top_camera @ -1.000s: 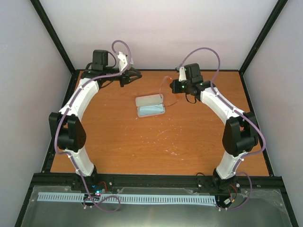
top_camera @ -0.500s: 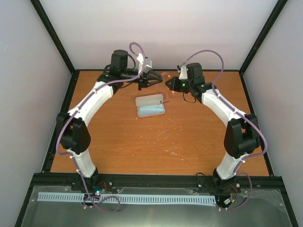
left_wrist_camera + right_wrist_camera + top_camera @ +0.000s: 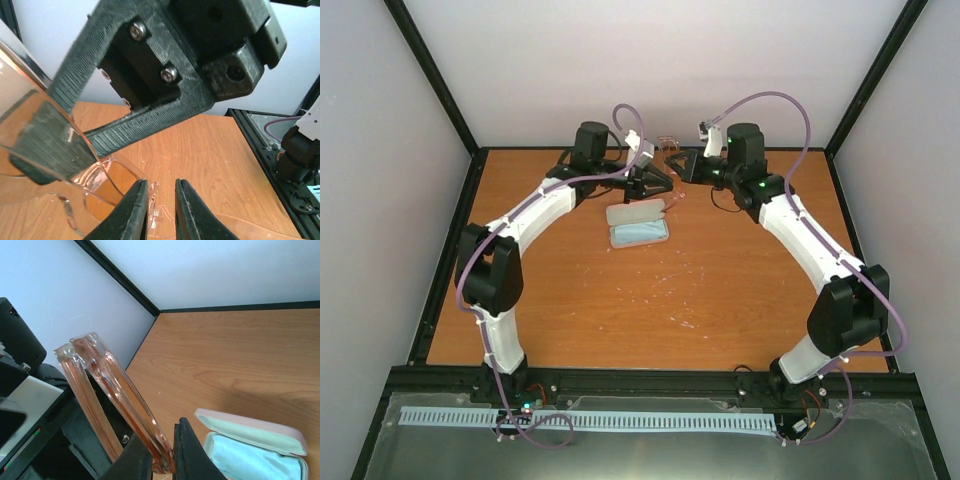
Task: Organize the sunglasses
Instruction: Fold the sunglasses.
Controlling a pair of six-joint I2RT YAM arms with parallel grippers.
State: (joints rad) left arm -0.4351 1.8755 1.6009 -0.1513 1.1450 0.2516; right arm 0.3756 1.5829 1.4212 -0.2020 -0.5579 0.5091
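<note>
Clear pink sunglasses (image 3: 669,143) are held in the air over the back of the table by my right gripper (image 3: 676,166), which is shut on the frame's edge (image 3: 115,385). In the right wrist view the frame stands slanted up from between the gripper's fingertips (image 3: 160,434). My left gripper (image 3: 663,183) faces it from the left. Its fingers stand a narrow gap apart (image 3: 161,185), with a clear hinge piece of the sunglasses (image 3: 75,165) lying against the left finger. The open pink case with the pale blue lining (image 3: 638,225) lies below both grippers and also shows in the right wrist view (image 3: 260,452).
The orange-brown table (image 3: 650,300) is fenced by black frame rails and white walls. The back wall is close behind both grippers. The right gripper's black body (image 3: 165,75) fills the top of the left wrist view.
My left gripper has swung right, from just left of the back middle to meet the right gripper. My right gripper has lifted the sunglasses and moved them back and a little left.
</note>
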